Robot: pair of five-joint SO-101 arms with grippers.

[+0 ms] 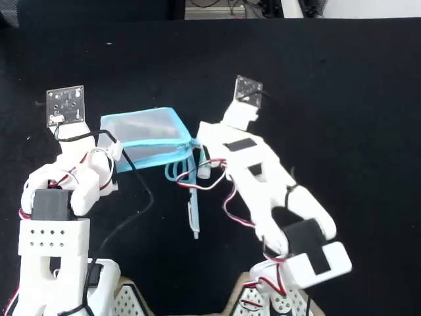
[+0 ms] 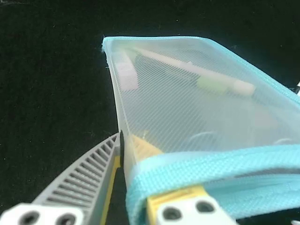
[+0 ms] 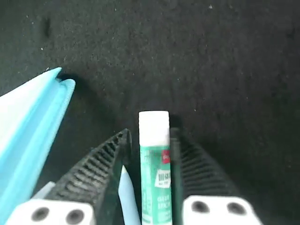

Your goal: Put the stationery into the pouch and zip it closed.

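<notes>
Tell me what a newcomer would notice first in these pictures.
The see-through pouch with light blue trim stands out in the middle of the black table, with the left gripper shut on its corner and stationery showing through its mesh. Next comes the green-and-white glue stick between the right gripper's fingers, close beside the pouch's blue edge.

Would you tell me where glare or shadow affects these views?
High view: the white arms glare against the black cloth, and the pouch looks pale. Left wrist view: light passes through the pouch, showing a pen inside. Right wrist view: the glue stick cap is bright; shadow darkens the cloth beside it.
</notes>
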